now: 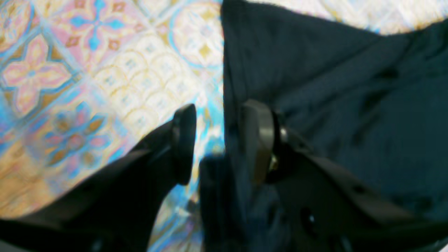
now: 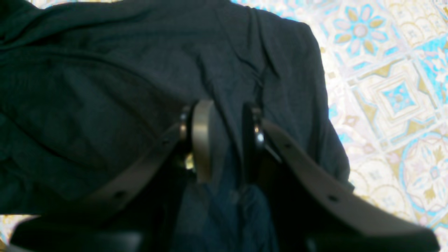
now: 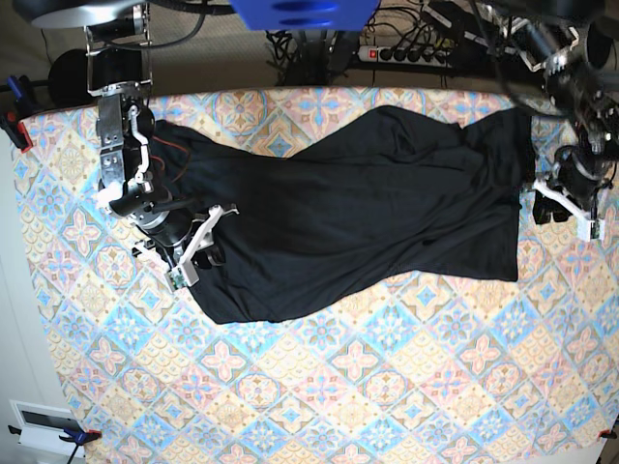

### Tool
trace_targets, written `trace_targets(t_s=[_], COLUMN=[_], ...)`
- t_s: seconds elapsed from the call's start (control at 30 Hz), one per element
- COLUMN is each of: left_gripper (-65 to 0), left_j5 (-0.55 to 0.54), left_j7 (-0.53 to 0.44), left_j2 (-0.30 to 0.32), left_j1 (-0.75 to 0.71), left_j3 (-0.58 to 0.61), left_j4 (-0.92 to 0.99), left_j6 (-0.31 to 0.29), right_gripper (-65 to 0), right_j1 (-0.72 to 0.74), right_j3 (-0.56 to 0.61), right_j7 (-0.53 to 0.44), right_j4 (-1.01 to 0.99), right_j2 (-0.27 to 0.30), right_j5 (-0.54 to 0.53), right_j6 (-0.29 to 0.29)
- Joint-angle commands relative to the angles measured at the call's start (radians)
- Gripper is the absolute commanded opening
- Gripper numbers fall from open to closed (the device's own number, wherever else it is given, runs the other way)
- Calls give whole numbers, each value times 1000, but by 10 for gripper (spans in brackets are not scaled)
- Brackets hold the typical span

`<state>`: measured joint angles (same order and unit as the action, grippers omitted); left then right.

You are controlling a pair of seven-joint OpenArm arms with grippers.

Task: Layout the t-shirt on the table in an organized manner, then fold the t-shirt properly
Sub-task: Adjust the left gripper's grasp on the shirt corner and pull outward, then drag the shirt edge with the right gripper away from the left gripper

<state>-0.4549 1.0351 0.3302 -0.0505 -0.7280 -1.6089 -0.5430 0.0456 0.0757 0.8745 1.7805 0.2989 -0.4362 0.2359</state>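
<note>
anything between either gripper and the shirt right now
Nothing visible does. The right gripper is part open above the t-shirt, with nothing between its jaws. The left gripper stands open at the shirt's edge, one finger over the fabric and one over the bare table, with no other object near either.

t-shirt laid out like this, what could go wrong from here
1. The right end effector hovers empty over the t-shirt; gripping and pulling it may drag the wrinkled left part further askew.
2. The left end effector is open at the hem edge, with fabric under one finger, so the cloth could snag as it comes down.
3. The bottom edge slants across the table, so a fold made now would likely be crooked.
</note>
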Motion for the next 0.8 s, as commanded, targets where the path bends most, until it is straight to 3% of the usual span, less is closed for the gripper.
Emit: trace_targets(t_s=[0.0, 0.23, 0.47, 0.67, 0.77], left_gripper=[-420, -421, -417, -417, -418], left_j5=[0, 17, 26, 192, 249], left_j7=[-17, -28, -184, -338, -356], left_j2=[22, 22, 22, -9, -35], left_j1=[47, 245, 366, 416, 424], left_j3=[-8, -8, -3, -3, -3], left_j4=[35, 325, 617, 793, 832], left_j6=[1, 4, 5, 39, 48], right_gripper=[-513, -513, -513, -513, -513], right_j1=[18, 24, 24, 24, 24], right_j3=[-7, -4, -4, -7, -6], right_j7=[-21, -22, -22, -22, -22], right_j4=[20, 8, -26, -26, -26], right_j2=[9, 9, 9, 9, 9], right_j5=[-10, -10, -10, -10, -10], right_j6=[3, 3, 3, 3, 3])
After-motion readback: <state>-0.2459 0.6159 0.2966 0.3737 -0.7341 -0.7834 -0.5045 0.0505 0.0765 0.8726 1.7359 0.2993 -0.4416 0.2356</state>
